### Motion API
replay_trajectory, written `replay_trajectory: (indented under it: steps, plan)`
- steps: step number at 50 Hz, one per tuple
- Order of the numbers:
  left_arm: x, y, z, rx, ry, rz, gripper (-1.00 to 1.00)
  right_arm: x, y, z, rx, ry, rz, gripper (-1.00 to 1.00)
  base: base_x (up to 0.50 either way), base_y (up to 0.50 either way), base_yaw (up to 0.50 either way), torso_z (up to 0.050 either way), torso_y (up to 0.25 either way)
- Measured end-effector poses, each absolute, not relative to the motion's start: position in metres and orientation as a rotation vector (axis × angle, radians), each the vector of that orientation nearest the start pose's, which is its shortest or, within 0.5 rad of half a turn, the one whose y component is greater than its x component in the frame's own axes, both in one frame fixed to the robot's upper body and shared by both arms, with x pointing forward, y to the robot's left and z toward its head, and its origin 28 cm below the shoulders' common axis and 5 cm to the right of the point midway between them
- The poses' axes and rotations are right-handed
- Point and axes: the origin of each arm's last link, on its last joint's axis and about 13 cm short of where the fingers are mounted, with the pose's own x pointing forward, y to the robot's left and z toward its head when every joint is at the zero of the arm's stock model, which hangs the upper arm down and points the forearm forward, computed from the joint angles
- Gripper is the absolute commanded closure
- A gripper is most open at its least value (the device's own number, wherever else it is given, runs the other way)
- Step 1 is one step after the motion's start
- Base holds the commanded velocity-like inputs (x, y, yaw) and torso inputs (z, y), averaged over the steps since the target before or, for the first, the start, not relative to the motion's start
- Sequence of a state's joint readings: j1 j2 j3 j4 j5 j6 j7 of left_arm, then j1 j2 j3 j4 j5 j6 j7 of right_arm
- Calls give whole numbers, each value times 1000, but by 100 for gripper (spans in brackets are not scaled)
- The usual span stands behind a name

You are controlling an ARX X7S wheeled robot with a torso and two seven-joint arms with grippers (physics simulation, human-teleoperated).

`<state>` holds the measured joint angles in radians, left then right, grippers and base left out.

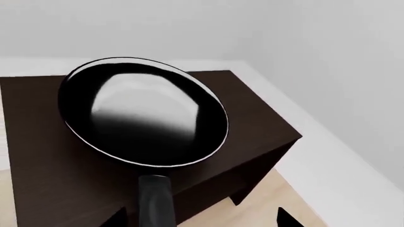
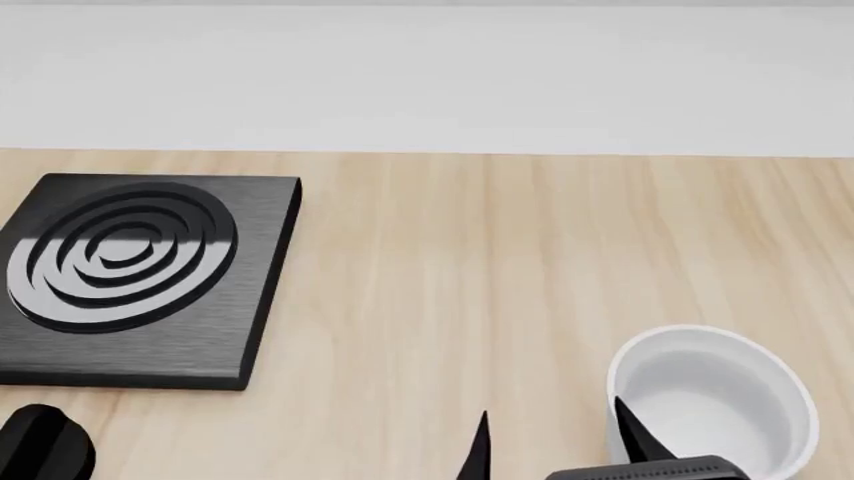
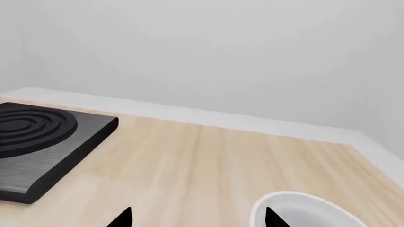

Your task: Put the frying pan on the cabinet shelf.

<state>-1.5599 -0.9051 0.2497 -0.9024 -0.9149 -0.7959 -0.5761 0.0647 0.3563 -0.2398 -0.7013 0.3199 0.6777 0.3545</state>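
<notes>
One frying pan [image 1: 143, 116], one white pot [image 2: 711, 408].

The frying pan [image 1: 144, 116] is glossy black with a thin silvery rim, and a soft white-grey sheen spreads across its inner face; its stick handle [image 1: 156, 201] is plain black. Beyond the left jaws, the cabinet [image 1: 252, 127] under the pan is a very dark brown. The table [image 2: 467, 280] is pale wood with faint lengthwise grain. The square plate [image 2: 134, 280], ahead of the right jaws and off to their left, is matt black-grey, patterned with concentric rings that catch silvery light. The pot [image 2: 714, 405], close against the right jaws, is white with a greyish inside. The jaws themselves are black.
</notes>
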Motion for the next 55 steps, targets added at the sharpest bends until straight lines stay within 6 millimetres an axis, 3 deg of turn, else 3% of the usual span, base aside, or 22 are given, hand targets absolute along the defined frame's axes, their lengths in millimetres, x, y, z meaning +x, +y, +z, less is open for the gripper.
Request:
replay_trajectory:
  steps: [25, 39, 55]
  plan:
    - [277, 466, 365, -385, 39, 777, -100, 184, -95, 111, -112, -2, 74, -100, 0, 0, 0, 0, 0]
    - [259, 437, 389, -312, -41, 635, -100, 181, -92, 110, -111, -3, 75, -100, 0, 0, 0, 0, 0]
    - [244, 403, 400, -253, -89, 484, -100, 173, -89, 107, -111, -4, 74, -100, 0, 0, 0, 0, 0]
